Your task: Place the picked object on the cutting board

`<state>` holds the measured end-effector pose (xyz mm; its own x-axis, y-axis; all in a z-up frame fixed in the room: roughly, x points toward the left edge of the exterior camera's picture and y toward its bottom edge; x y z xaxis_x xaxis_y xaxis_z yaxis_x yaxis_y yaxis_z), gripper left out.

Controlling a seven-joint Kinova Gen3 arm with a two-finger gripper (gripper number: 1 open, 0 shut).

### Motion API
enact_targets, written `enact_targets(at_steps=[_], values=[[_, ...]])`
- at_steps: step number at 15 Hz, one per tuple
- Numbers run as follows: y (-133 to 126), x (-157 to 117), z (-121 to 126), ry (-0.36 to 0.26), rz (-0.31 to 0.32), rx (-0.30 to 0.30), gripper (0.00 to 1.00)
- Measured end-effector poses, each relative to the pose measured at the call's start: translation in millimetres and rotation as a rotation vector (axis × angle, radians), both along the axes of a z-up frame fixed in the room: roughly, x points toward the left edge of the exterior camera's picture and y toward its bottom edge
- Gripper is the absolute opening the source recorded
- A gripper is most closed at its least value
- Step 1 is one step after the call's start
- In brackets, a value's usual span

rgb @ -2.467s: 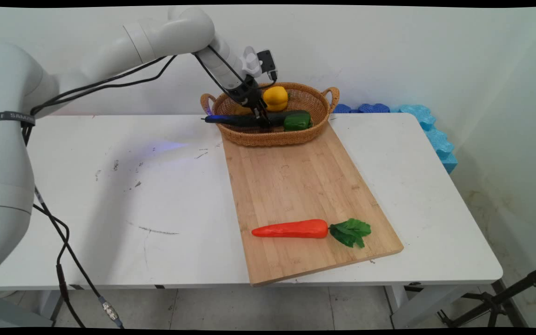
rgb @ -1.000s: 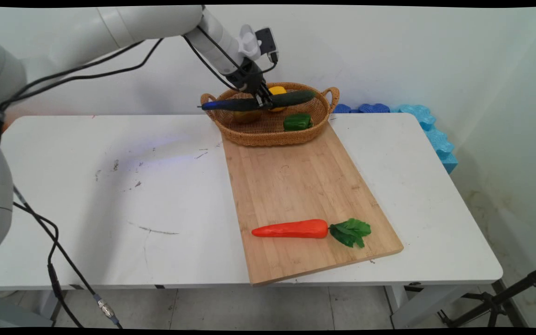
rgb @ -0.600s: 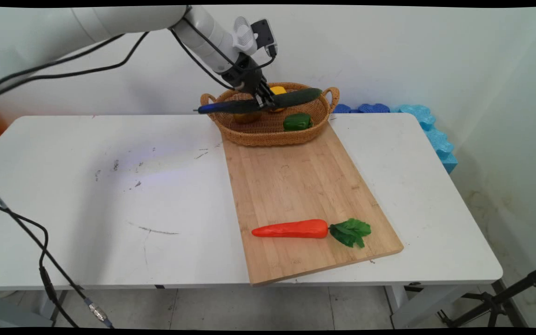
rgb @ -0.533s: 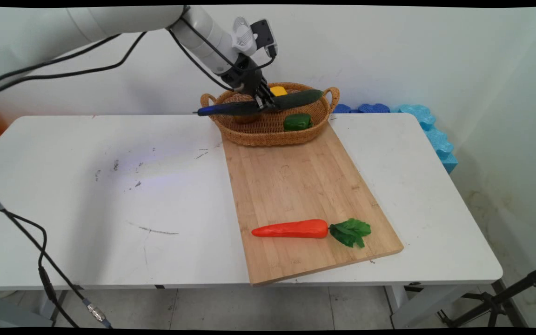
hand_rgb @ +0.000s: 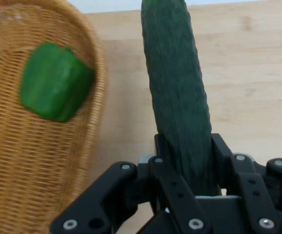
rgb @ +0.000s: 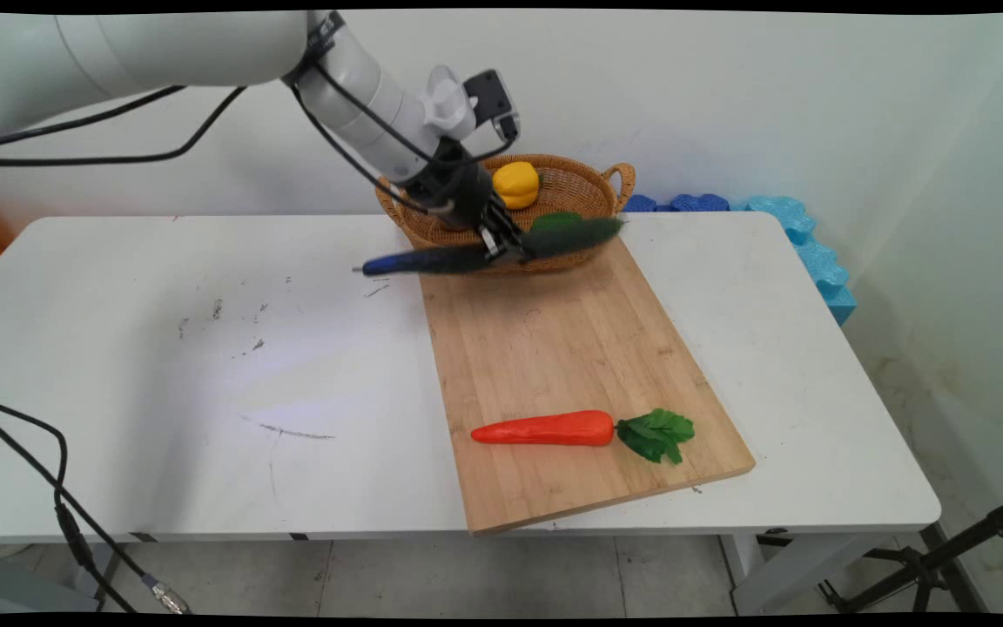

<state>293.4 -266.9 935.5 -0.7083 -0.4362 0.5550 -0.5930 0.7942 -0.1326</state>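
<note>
Just above the centre of the main view, the black two-finger gripper (rgb: pixel 506 251) is clamped around the middle of a long dark green cucumber (rgb: pixel 571 237), its fingers (hand_rgb: pixel 222 161) pressed against the cucumber's two sides with no gap showing in the hand view. The cucumber hangs in the air, roughly level, its right end a little higher than its left — the left end looks blue in the main view. It crosses in front of the near rim of the oval woven wicker basket (rgb: pixel 610 178), which stands at the upper centre of the frame on the far end of a long light wooden cutting board (rgb: pixel 554 348). In the hand view the cucumber runs up the middle of the frame over bare board, with the basket's wall to its left. Inside the basket lie a yellow bell pepper (rgb: pixel 515 184) toward the back and a green bell pepper (hand_rgb: pixel 55 87) nearer the front. Well apart from these, in the lower centre of the main view, an orange plastic carrot with green leaves (rgb: pixel 545 429) lies across the board's near end. The board rests on the white table (rgb: pixel 205 366).
</note>
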Motion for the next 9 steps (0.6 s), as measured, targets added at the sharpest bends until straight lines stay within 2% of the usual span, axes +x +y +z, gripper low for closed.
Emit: enact_targets(at_steps=[4,9], values=[[22.7,-12.6,-13.9,0.054,0.011,0.069,0.00],[33.9,-22.8,-42.5,0.100,0.021,0.134,0.00]])
